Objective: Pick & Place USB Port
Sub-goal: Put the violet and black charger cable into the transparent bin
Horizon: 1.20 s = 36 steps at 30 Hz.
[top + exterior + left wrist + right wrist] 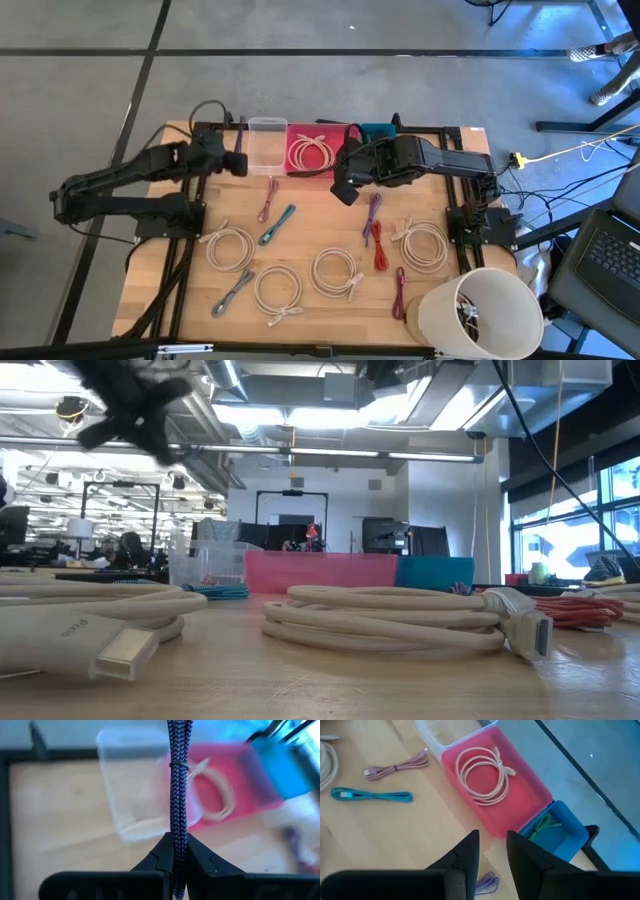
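Note:
My left gripper (pixel 236 162) hovers beside the clear bin (pixel 267 145) at the table's far side, shut on a dark blue braided USB cable (pixel 177 780) folded into a bundle. My right gripper (pixel 492 855) is open and holds nothing, above the table just near of the pink bin (pixel 495 785). That bin contains a coiled white cable (pixel 482 770). The blue bin (pixel 552 827) beside it contains a green cable. Several other cables lie on the table: white coils (pixel 336 270), a teal one (pixel 277 224), a pink one (pixel 268 198), a purple one (pixel 372 212) and red ones (pixel 380 248). My left gripper pinches the braided cable bundle (pixel 177 851) between its two fingers, several strands together, tied by a band (pixel 178 765). The fingers lie along the bundle, which sticks out past the fingertips. It is lifted clear of the table.
A white bucket (pixel 480 312) stands at the table's near right corner. A black frame (pixel 440 130) runs along the table's edges. Bare wood (pixel 310 215) shows between the bins and the cables. In the low view, white coils (pixel 400 615) fill the foreground.

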Each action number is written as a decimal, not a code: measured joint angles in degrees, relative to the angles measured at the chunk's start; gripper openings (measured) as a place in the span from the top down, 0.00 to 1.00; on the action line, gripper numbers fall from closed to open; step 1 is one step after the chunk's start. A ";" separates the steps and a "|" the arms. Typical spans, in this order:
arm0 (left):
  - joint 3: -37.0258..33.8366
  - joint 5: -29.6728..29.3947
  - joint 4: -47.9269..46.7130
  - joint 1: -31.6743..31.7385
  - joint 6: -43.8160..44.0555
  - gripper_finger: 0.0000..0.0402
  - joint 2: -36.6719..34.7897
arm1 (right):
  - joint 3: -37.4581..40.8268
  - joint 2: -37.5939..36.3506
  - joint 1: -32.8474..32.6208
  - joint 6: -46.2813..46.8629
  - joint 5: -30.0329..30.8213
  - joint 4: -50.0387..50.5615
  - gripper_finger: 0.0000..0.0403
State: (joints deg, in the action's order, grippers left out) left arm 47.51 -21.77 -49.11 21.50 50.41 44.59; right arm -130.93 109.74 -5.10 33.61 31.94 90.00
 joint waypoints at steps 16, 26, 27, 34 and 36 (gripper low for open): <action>22.07 3.99 -6.77 5.97 -2.80 0.97 27.95 | 14.60 -25.38 12.71 -2.78 3.22 0.07 0.75; 22.07 10.48 -8.03 14.01 -3.17 0.97 35.93 | 25.00 -35.17 15.45 -4.50 3.00 0.03 0.75; 22.07 11.18 -7.99 14.43 -3.61 0.97 36.98 | 25.68 -35.59 15.45 -4.50 3.00 0.03 0.75; 22.07 13.65 -7.77 16.24 -5.16 0.97 42.74 | 28.65 -36.05 15.45 -5.77 2.98 0.01 0.75; 22.07 13.59 -7.78 16.89 -5.62 0.97 43.95 | 29.32 -36.01 15.45 -5.77 2.98 0.03 0.75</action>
State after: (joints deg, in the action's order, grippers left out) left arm 69.58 -8.18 -56.89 38.39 44.80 88.54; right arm -101.62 73.73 10.35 27.83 34.92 90.03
